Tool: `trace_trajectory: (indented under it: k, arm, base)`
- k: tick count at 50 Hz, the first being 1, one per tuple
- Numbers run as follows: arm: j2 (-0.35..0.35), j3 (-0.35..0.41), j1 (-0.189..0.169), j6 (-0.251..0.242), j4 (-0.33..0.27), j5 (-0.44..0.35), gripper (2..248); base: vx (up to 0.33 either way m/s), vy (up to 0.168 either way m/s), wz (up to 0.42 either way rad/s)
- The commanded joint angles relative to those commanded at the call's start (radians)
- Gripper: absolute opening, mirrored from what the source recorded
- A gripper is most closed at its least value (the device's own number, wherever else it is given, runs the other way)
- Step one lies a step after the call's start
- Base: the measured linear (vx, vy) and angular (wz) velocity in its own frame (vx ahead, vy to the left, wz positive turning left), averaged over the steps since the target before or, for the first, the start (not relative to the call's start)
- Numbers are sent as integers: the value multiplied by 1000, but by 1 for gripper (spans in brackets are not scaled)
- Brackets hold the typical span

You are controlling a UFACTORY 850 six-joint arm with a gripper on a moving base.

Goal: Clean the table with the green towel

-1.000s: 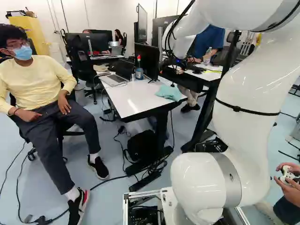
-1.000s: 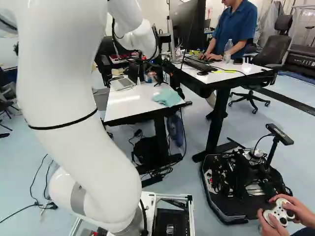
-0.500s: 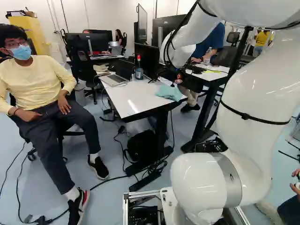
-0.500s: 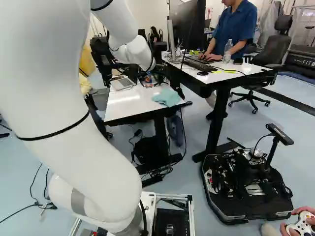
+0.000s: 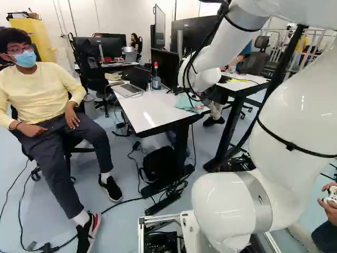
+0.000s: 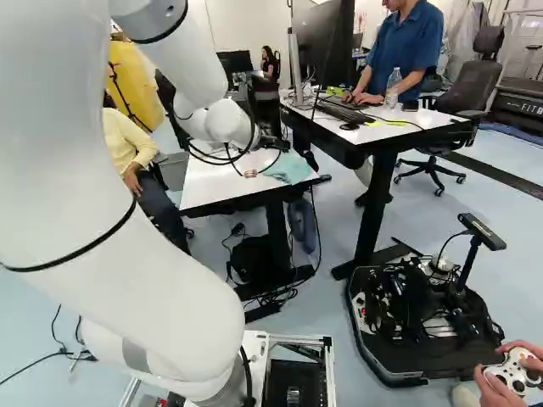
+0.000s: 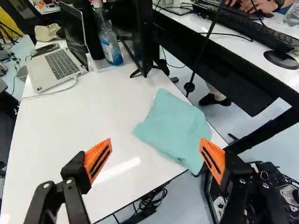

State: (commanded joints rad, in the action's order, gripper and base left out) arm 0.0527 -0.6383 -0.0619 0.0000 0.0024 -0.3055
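Find the green towel (image 7: 175,121) lying loosely spread on the white desk (image 7: 70,119), close to a corner, with one tip reaching the desk's edge. In the right base view, see the end effector (image 6: 251,173) just beside the towel, above the desk. In the wrist view, find the end effector (image 7: 156,141) open, fingers set wide apart. Place the towel mostly ahead of the gap between the fingertips, set well toward one finger and partly covered from sight by that finger's orange pad (image 7: 212,158). See no contact between pad and cloth.

For writing, look farther along the desk, to the bottle (image 7: 111,46) beside the open laptop (image 7: 58,67). Note a blue label on the bottle, with print too small to make out. See small marks on the laptop's keys, likewise too fine to read. At the far right of the right base view, notice pale lettering on a dark machine (image 6: 517,95), well apart from the desk and towel.
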Motion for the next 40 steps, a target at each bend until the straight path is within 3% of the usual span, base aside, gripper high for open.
trace_trajectory:
  k: [19, 40]
  arm:
    - [79, 192, 22, 0, -1, -197, 247]
    - [145, 352, 40, 0, -2, -362, 247]
  base:
    - [0, 0, 0]
    - [0, 0, 0]
